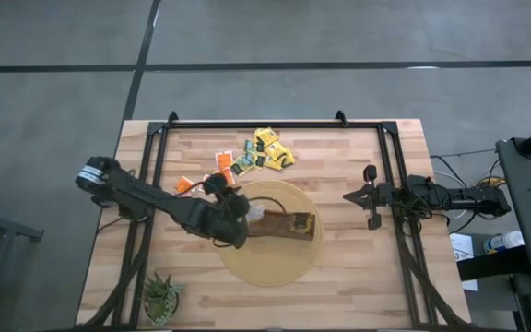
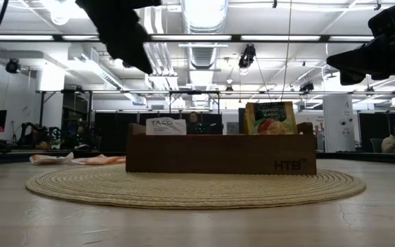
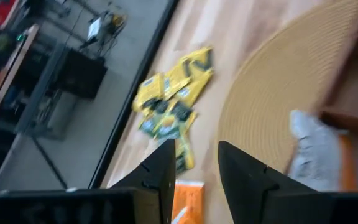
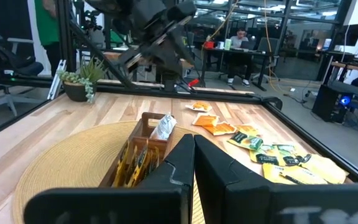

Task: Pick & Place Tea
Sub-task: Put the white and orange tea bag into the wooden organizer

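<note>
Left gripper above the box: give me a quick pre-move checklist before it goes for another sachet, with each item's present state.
1. Left gripper free of a sachet: ok, jaws apart with nothing between them.
2. White sachet lodged in the brown box: ok, standing in its end compartment.
3. Loose sachets left to pick: ok, yellow pile and orange sachets lie on the table beside the round mat.
4. Right gripper out of the way: ok, jaws shut, off the mat.
5. Free compartments in the box: cannot tell.

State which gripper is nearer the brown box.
Left. The left gripper hangs over the brown box's left end; the right gripper waits off the mat, near the table's right rail.
</note>
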Robot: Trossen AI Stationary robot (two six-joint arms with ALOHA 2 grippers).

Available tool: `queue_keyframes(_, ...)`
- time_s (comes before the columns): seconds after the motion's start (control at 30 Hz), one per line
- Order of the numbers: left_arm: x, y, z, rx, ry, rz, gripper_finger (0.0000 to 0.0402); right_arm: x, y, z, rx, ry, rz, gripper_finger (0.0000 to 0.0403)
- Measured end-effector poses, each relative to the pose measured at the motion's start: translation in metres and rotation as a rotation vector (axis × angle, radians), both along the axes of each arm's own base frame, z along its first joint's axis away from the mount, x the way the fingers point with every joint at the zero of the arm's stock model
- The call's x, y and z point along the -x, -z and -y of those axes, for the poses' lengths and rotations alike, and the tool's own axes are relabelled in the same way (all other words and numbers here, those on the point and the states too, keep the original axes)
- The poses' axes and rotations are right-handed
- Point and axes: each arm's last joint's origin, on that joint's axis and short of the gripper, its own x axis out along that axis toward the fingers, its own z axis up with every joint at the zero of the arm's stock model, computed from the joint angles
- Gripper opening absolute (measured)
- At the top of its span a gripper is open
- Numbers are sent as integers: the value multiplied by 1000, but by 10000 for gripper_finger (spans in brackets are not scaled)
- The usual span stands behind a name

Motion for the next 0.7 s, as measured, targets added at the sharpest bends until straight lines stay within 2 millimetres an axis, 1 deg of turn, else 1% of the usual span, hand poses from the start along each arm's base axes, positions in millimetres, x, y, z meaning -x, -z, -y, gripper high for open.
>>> queue_keyframes(0.13,22,0,-9,-12,-86,79,115,0,0,0,0,0,0,8)
queue_keyframes(0.2,35,1,-14,9,-117,120,115,0,0,0,0,0,1,8)
queue_keyframes(0.5,87,3,-34,182,-284,408,114,0,0,0,0,0,0,8)
queue_keyframes(0.7,113,14,-45,298,-378,524,114,0,0,0,0,0,0,8)
